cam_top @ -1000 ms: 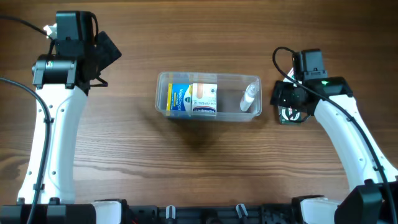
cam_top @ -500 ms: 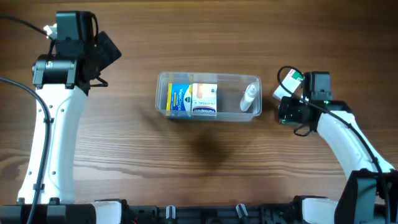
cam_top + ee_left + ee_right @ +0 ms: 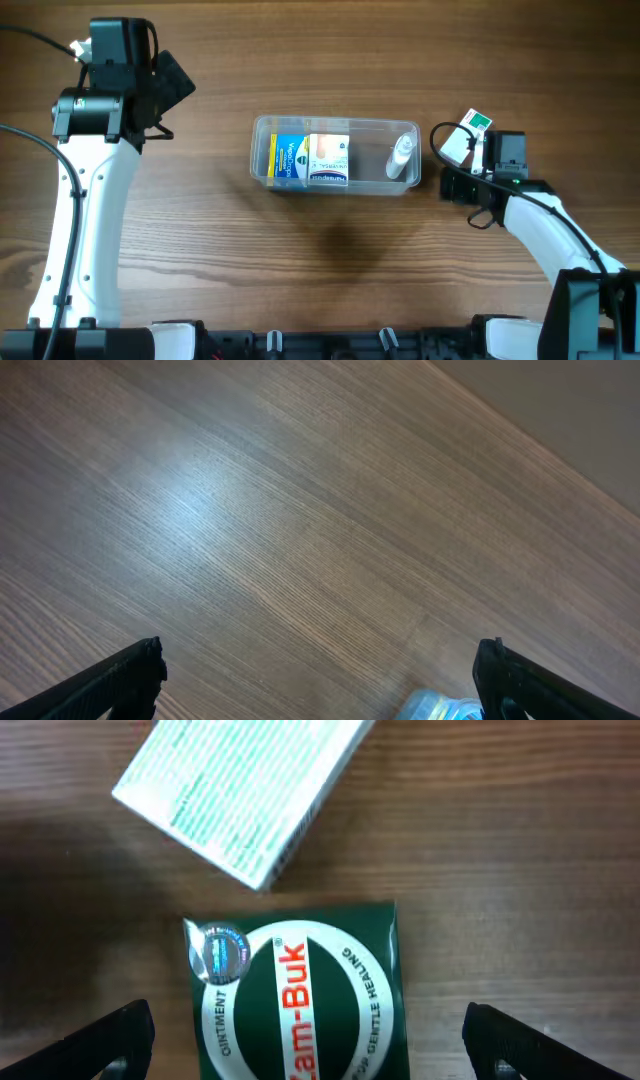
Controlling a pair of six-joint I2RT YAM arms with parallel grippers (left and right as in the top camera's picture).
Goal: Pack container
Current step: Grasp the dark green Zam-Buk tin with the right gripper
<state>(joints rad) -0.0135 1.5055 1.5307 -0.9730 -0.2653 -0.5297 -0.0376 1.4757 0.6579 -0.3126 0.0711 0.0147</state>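
Clear container [image 3: 335, 155] in the middle of the bench [image 3: 300, 270], boxes [image 3: 310, 160] and small bottle [image 3: 400, 158] inside, right hand [image 3: 312, 1035] just right of the container, fingers wide apart, holding nothing, above a green box [image 3: 300, 990], white box [image 3: 245, 795] near it, left hand [image 3: 320, 685] well left of the container, wide open, empty

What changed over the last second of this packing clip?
The right arm drew its wrist back toward its base, uncovering the small boxes just right of the container. The right gripper is open, with the green Zam-Buk box lying ungrasped between its fingers. The left gripper, open, and the container with its contents stayed put.
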